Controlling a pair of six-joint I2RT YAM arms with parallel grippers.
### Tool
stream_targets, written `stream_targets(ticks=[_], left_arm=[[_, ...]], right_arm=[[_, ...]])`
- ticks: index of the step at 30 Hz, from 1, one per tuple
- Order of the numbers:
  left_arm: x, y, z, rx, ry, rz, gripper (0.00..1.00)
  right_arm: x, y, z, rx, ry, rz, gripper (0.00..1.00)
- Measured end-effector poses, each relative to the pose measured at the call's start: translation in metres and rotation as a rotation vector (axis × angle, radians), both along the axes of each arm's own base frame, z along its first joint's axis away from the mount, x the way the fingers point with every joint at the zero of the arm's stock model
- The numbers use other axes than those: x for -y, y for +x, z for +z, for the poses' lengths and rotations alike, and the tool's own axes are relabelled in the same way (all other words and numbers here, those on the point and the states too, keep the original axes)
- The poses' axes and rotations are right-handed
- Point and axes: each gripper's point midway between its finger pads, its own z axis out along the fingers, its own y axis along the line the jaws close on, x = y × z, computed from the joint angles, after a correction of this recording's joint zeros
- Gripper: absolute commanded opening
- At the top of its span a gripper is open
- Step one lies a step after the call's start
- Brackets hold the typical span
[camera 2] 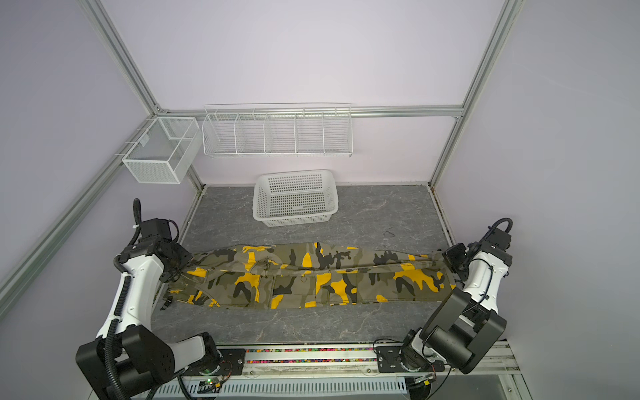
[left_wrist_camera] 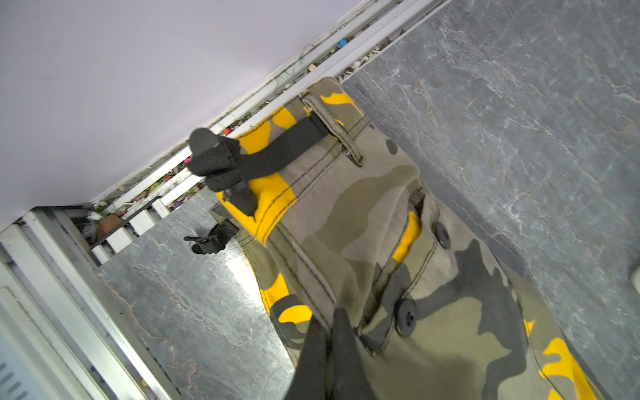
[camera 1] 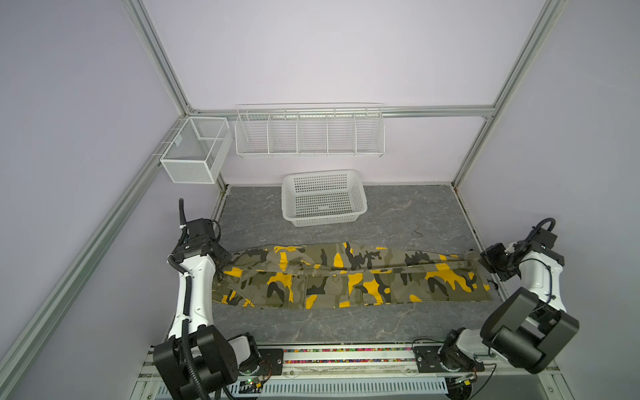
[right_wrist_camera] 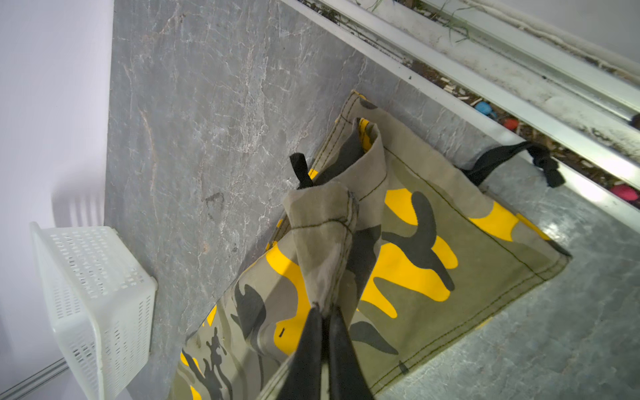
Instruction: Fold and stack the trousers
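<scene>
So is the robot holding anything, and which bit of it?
Yes, the trousers. The left jaws pinch the cloth at the waist end, and the right jaws pinch the hem of the top leg at the ankle end.

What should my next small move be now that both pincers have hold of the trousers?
The left pincer is shut on the waist end and the right pincer on a cuff of the trousers, stretched lengthwise with the near leg flat. So probably carry both together toward the near edge of the table, laying the held leg over the flat one.
</scene>
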Motion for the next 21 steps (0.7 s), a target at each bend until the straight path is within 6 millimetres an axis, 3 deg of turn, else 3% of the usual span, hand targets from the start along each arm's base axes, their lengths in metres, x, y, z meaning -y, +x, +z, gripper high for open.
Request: stream_targets(ticks=[5,13,21], left_arm=[[-0.005,-0.011,-0.011,-0.037,0.012,0.041,0.0],[-0.009,-0.03,-0.032,-0.101,0.021,0.098,0.0],[-0.006,-0.049,-0.071,-0.187,-0.017,0.161,0.0]], right_arm=[[-0.004,-0.023,-0.011,-0.072,-0.033,-0.025,0.07],[-0.015,-0.07,-0.051,-0.243,-0.051,-0.06,0.07],[-0.02,-0.089,-0.076,-0.323,-0.051,-0.07,0.07]])
